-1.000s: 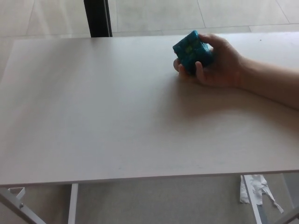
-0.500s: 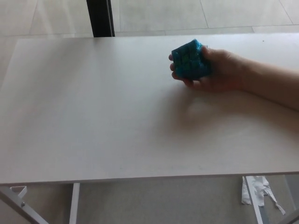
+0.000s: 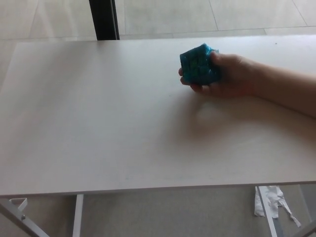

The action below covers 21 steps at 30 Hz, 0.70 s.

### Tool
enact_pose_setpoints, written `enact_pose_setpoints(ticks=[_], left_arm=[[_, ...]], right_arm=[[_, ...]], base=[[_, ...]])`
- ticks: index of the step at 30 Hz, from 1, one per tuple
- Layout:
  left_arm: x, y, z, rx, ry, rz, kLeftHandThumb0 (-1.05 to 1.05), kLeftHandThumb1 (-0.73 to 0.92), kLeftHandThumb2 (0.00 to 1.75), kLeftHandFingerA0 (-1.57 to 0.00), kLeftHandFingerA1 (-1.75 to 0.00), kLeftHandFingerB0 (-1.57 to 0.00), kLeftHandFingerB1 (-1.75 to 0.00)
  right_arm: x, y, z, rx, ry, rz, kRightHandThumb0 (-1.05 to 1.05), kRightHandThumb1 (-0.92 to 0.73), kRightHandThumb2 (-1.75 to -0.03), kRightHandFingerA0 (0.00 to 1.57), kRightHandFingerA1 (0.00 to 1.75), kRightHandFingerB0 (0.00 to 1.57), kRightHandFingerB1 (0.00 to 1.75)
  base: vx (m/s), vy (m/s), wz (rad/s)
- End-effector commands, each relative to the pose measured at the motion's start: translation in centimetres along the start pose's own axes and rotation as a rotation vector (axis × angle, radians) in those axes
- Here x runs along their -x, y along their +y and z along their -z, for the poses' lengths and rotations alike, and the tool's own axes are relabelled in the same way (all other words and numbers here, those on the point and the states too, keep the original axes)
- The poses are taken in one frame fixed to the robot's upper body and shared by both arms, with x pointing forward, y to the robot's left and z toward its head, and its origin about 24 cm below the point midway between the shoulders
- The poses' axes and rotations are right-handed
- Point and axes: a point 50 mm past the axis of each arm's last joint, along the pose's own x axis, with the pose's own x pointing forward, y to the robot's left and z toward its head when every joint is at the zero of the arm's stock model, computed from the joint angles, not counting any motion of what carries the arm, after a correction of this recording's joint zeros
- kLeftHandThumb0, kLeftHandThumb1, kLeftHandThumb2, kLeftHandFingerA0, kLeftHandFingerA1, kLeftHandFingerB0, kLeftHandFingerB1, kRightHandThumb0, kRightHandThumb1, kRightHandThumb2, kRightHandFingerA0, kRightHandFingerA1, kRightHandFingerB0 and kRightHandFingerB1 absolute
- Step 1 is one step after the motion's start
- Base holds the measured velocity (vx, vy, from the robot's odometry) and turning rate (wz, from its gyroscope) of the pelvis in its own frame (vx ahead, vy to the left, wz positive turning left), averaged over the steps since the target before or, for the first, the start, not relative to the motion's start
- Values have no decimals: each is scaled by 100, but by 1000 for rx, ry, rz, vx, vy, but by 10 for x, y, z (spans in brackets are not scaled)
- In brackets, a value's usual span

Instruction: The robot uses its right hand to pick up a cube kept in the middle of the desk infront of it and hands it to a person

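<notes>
A blue puzzle cube (image 3: 198, 65) is held by a person's hand (image 3: 232, 75) above the far right part of the pale desk (image 3: 98, 128). The person's forearm (image 3: 286, 89) comes in from the right edge. The cube is tilted, with the person's fingers wrapped under and behind it. Neither of my hands shows in the head view.
A dark post (image 3: 103, 19) stands on the tiled floor behind the desk's far edge. White desk legs (image 3: 76, 215) show below the near edge, and a crumpled white scrap (image 3: 269, 197) lies on the floor at the lower right.
The person's hand has carried the cube a little to the left and slightly toward the desk's near edge, turning it. The camera has shifted slightly.
</notes>
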Motion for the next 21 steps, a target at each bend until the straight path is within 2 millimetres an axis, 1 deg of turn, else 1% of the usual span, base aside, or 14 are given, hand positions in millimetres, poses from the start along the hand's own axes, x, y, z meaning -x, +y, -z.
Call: enact_pose_setpoints(ticks=[1,2,3,4,5,7,10,11,12,13,14,16,20,21], left_arm=[[1,6,-1,-11,5,-5,-59,48,55,-76,-55,-63,-41],[0,6,-3,-15,6,-11,-59,48,55,-76,-55,-64,-41],[0,6,-4,-15,8,-11,-60,47,55,-77,-55,-62,-40],[0,5,-5,-16,5,-11,-59,48,56,-75,-54,-63,-41],[-1,5,-7,-18,-1,-4,-61,47,55,-77,-57,-63,-41],[-1,5,-9,-22,-4,-6,-61,48,56,-75,-56,-65,-41],[-1,4,-10,-3,-11,-6,-60,47,55,-78,-58,-65,-42],[-2,3,-12,-11,-14,-5,-61,48,55,-78,-58,-64,-41],[-2,2,-12,0,-16,-6,-57,48,55,-78,-56,-64,-41],[-2,2,-12,4,-11,-9,-61,37,80,-69,-63,-60,-55],[-2,2,-11,-8,-9,-9,-59,49,56,-76,-56,-65,-41],[-2,2,-11,-25,-9,-8,-59,49,56,-76,-56,-65,-41],[-1,2,-10,-17,-12,5,-63,48,56,-77,-57,-64,-41],[-2,2,-10,-17,-10,1,-63,49,55,-77,-55,-67,-41]], right_arm=[[0,-2,-10,-50,-55,-65,-40,-61,-57,74,86,46,42],[0,-1,-10,-51,-50,-65,-39,-61,-57,74,86,45,41],[-1,0,-10,-46,-48,-66,-44,-48,-80,70,82,39,52],[-1,1,-9,-47,-44,-68,-43,-49,-79,71,82,39,52],[-1,3,-9,-38,-43,-84,-36,-62,-58,69,78,41,41],[-1,4,-9,-33,-41,-96,-36,-61,-58,71,80,42,41],[0,6,-8,33,-51,-104,-37,-61,-57,71,71,45,42],[0,7,-9,43,-52,-116,-39,-62,-58,66,68,42,42],[0,7,-10,40,-51,-126,-45,-50,-81,60,72,36,52],[0,8,-9,29,-53,-136,-39,-62,-57,64,70,42,42],[0,8,-9,29,-53,-138,-40,-62,-57,69,79,43,42],[0,7,-9,34,-52,-138,-40,-62,-57,69,79,43,42],[0,7,-10,83,-55,-165,-41,-62,-57,68,71,40,40],[0,7,-10,85,-51,-167,-41,-61,-57,69,70,41,40]], base=[[0,0,0],[0,0,0],[0,0,0],[0,0,0],[0,0,0],[0,0,0],[0,0,0],[0,0,0],[0,0,0],[0,0,0],[0,0,0],[0,0,0],[0,0,0],[0,0,0]])
